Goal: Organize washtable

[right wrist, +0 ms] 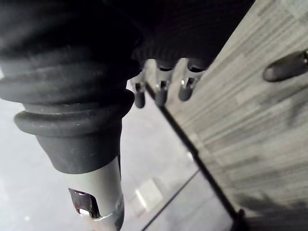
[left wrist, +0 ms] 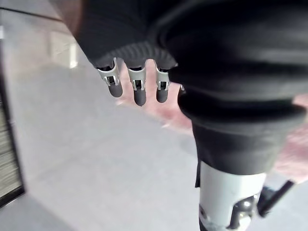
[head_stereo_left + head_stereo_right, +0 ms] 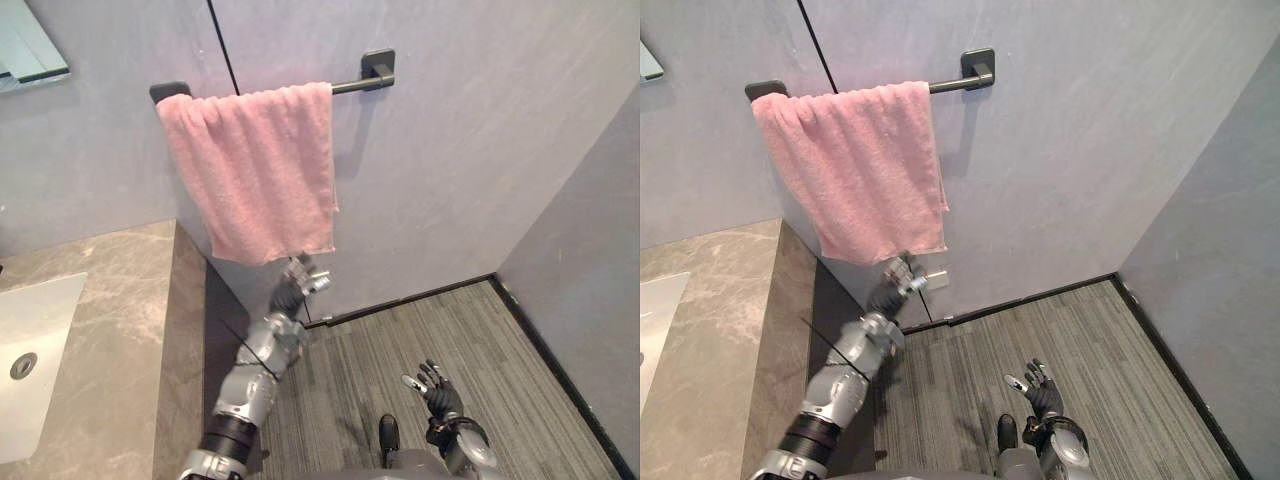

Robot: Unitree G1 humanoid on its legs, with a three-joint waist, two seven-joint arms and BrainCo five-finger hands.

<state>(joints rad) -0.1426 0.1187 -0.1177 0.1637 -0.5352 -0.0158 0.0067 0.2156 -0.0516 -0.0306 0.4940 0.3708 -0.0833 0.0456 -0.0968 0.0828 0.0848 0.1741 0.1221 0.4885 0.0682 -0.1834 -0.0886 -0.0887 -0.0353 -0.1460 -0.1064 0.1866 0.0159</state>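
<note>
The pink towel (image 3: 255,170) hangs draped over a dark towel bar (image 3: 355,85) on the grey wall (image 3: 470,150). It is bunched toward the bar's left end, beside the marble tabletop (image 3: 120,330) with its sink (image 3: 30,350), and the bar's right stretch is bare. The left robot hand (image 3: 303,278) is raised just under the towel's lower hem. Its fingers (image 2: 139,91) are loosely extended and hold nothing, and whether they touch the cloth is hard to tell. The right robot hand (image 3: 435,390) hangs low over the striped floor (image 3: 500,340), fingers spread and empty. The main risk, as I judge it, lies in the hem. A pinch there followed by a downward tug would drag on one side of the drape, and the towel could slide off the bar and drop to the floor. A sideways pull could bunch it further rather than spread it. A grip that catches only the front layer might also leave the two halves hanging unevenly.
</note>
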